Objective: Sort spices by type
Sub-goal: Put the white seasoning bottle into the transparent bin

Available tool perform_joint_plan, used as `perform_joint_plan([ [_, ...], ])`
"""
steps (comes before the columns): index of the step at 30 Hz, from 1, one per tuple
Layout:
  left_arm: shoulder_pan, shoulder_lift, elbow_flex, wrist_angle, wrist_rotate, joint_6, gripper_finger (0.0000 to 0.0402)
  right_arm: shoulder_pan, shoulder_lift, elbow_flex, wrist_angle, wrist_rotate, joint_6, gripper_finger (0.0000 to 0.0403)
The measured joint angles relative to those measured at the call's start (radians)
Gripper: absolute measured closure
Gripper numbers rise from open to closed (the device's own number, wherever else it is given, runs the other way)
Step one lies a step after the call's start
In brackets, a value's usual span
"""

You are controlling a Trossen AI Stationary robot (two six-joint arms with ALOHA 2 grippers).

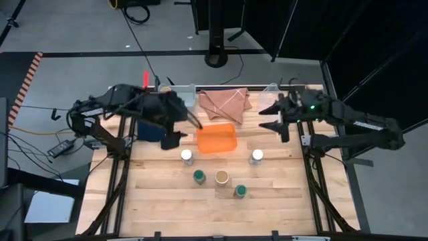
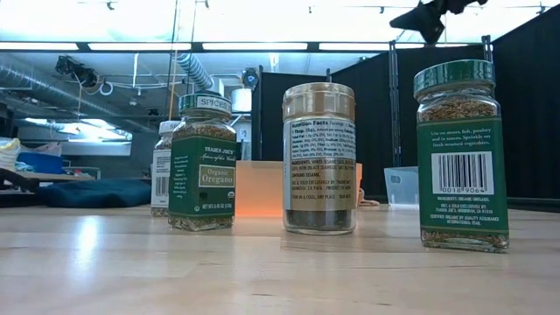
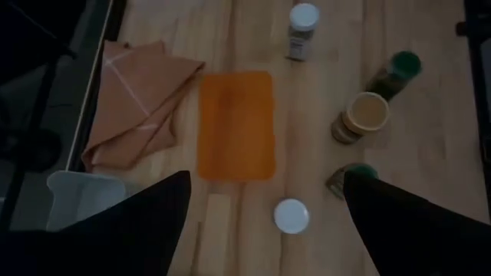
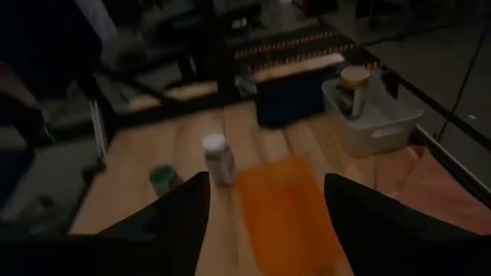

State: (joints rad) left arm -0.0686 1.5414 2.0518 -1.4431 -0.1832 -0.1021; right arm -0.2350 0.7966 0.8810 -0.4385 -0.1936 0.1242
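Wooden tabletop (image 1: 160, 201) holds five loose jars; both the left gripper (image 1: 175, 127) and right gripper (image 1: 273, 120) hover empty, fingers apart. Descending squarely over one white-capped jar (image 1: 187, 156) should avoid toppling neighbours.

bright ceiling strip lights glare in the low view; both wrist views are dim and blurred.

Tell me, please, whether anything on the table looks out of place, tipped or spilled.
Nothing is spilled or tipped. One tan-capped jar stands inside the pale grey bin at the table's back, apart from the rest. A tan cloth lies rumpled behind the orange tray.
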Motion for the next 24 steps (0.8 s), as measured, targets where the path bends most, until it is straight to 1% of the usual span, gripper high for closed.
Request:
perform_joint_plan([
  [4,-0.103,0.0,-0.001,-0.034,-0.099,-0.08,0.0053,0.108,0.072,0.0,-0.035,0.096,-0.032,0.0153],
  [7,-0.164,-0.001,-0.026,-0.03,-0.162,-0.139,0.0053,0.187,0.122,0.0,-0.074,0.179,-0.042,0.0161],
  [11,-0.217,0.002,-0.053,-0.03,-0.222,-0.213,0.0053,0.285,0.185,0.0,-0.107,0.311,-0.038,0.0167],
  [14,-0.242,0.0,-0.059,-0.026,-0.249,-0.252,0.0053,0.341,0.231,0.0,-0.118,0.394,-0.012,0.0164],
  [17,-0.263,0.0,-0.06,-0.026,-0.28,-0.279,0.0053,0.381,0.275,0.0,-0.138,0.434,0.03,0.0159],
  [24,-0.291,0.0,-0.06,-0.028,-0.32,-0.319,0.0053,0.437,0.381,0.0,-0.227,0.47,0.139,0.0139],
])
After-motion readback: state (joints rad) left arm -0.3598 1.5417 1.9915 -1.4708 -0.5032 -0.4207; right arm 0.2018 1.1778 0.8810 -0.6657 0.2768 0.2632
